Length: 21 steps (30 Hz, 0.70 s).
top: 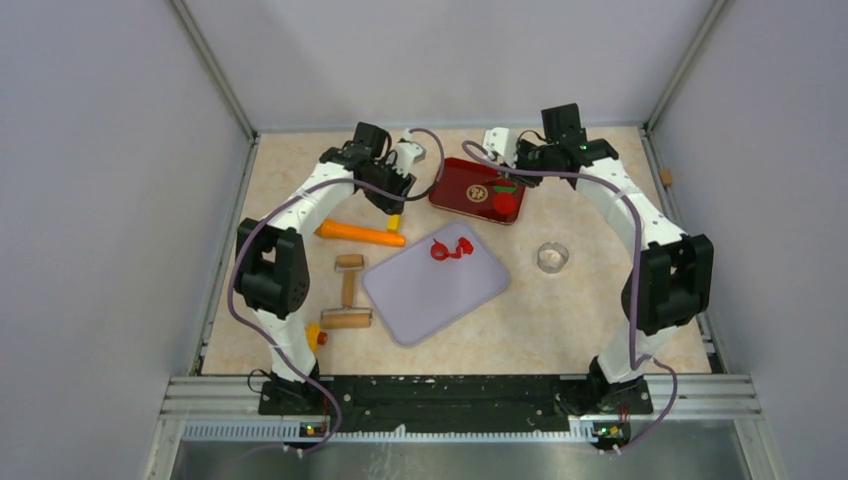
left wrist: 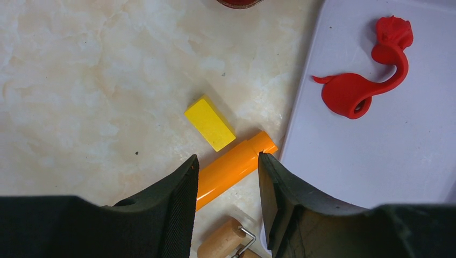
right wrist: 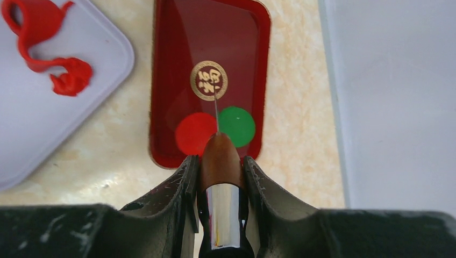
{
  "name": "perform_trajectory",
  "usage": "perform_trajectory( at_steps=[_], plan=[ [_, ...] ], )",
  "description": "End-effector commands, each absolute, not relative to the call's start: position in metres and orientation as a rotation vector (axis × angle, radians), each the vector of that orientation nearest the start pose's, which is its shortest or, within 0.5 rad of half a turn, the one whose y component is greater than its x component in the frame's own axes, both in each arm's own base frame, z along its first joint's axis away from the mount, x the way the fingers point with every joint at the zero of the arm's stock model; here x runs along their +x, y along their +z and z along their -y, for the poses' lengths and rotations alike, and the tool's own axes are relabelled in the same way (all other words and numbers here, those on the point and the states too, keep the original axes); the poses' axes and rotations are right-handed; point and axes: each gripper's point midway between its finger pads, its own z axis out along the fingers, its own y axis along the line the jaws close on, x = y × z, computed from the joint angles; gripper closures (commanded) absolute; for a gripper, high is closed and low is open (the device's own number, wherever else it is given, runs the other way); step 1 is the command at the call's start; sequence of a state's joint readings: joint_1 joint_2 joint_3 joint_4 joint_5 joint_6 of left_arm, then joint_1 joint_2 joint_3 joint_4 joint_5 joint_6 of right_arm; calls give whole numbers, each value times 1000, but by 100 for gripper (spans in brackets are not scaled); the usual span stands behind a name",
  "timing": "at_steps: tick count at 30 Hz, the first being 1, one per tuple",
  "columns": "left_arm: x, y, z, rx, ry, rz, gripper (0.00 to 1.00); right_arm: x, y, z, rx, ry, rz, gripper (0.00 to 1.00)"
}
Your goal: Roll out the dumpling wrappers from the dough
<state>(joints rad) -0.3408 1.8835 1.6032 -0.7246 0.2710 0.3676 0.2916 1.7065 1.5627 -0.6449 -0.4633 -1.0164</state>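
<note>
The dough (left wrist: 344, 92) lies on the far part of the lilac board (left wrist: 376, 172). It is a ragged curl of bright red scrap with a thicker blob at one end. Expect it to be soft, light and probably a little tacky. The thin tail will likely stretch or tear if you pinch it, so take hold at the thick blob, or gather the curl into one lump first.

One finished wrapper (right wrist: 194, 134), a thin red disc, lies flat in the red tray (right wrist: 209, 37) just beyond the board's far corner, beside a green disc (right wrist: 239, 126). It looks floppy and easy to crease, so lift it from under an edge rather than squeezing it.

Your right end effector (right wrist: 219, 159) is clamped on the wooden handle of a needle tool (right wrist: 223, 220), whose tip points over the tray at the gold emblem, past the two discs. Your left end effector (left wrist: 227, 161) stands partly spread and empty off the board's left edge, above an orange stick (left wrist: 231, 169) and near a yellow block (left wrist: 209, 122). The rolling pin (top: 347, 296) rests on the surface left of the board.
</note>
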Motion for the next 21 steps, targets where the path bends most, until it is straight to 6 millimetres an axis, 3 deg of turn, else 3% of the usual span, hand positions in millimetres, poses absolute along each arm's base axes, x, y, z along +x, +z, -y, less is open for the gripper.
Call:
perform_trajectory(
  at_steps=[1,10,21],
  plan=[
    [418,150,184,948,-335,-2293,51,453,241,-173,-1614,-41,-1455,100],
    [417,149,182,944,-332,-2296,51,467,218,-173,-1629,-52,-1474,100],
    [417,148,180,938,-329,-2299,51,464,194,-171,-1640,-32,-1515,100]
  ],
)
